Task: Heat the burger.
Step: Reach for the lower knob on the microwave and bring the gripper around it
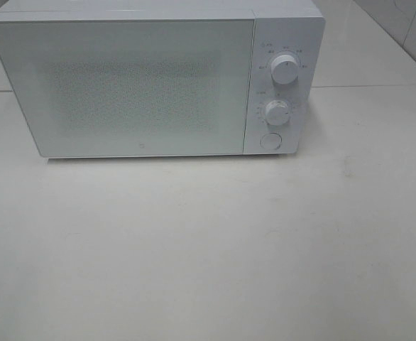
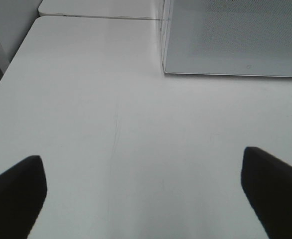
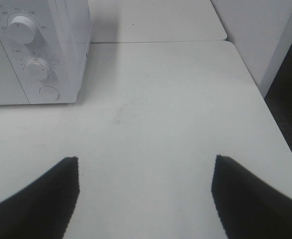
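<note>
1. The microwave (image 1: 155,82) stands at the far side of the bench (image 1: 208,256). Its door (image 1: 123,89) is closed. The upper knob (image 1: 285,69), lower knob (image 1: 276,113) and round button (image 1: 270,141) sit in a column on its right panel.
2. The burger appears in no view. The frosted door hides the cavity, so I cannot tell whether it is inside.
3. The left jaws are spread wide and hold nothing, over the bench near the microwave's left corner. The right jaws are likewise spread and unladen, over the bench to the right of the panel.
4. Handling, as a judgement: a burger is probably light, soft and loosely stacked (layers slide under side load). A hard squeeze would crush the bun. I advise a gentle hold low across opposite sides.
5. Stage: undetermined. The dials look untouched, though their settings are too small to read.
</note>
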You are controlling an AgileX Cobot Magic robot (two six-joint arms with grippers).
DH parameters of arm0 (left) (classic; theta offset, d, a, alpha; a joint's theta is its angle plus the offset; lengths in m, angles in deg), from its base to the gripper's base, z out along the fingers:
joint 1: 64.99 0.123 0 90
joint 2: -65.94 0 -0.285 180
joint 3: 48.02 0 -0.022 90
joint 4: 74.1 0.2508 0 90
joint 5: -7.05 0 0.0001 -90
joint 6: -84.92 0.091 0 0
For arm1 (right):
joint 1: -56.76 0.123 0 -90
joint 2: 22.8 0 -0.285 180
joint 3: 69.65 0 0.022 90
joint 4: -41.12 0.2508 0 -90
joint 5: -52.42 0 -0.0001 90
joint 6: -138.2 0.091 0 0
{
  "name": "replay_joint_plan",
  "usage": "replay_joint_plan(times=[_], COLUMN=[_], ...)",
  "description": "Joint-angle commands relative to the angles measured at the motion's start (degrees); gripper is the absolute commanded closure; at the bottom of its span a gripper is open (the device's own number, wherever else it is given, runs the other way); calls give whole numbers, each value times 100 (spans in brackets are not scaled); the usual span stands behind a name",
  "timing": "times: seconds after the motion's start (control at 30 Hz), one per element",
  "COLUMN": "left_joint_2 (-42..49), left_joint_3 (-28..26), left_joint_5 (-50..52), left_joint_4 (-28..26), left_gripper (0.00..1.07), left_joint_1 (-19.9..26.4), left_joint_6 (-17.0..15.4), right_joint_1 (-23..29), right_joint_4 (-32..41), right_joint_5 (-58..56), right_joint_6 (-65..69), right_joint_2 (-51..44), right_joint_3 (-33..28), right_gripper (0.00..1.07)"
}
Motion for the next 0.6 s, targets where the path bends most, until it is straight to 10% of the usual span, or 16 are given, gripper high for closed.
replay_joint_plan(times=[0.03, 0.6], left_joint_2=[138, 138], left_joint_3=[23, 23], left_joint_5=[29, 29], left_joint_4=[0, 0], left_gripper=[9, 9], left_joint_1=[23, 23], left_joint_6=[17, 17], right_joint_1=[-34, -34], right_joint_4=[-46, -46], right_joint_5=[642, 2492], right_joint_6=[23, 6], right_joint_2=[441, 2212], right_joint_3=[57, 57], right_gripper=[35, 35])
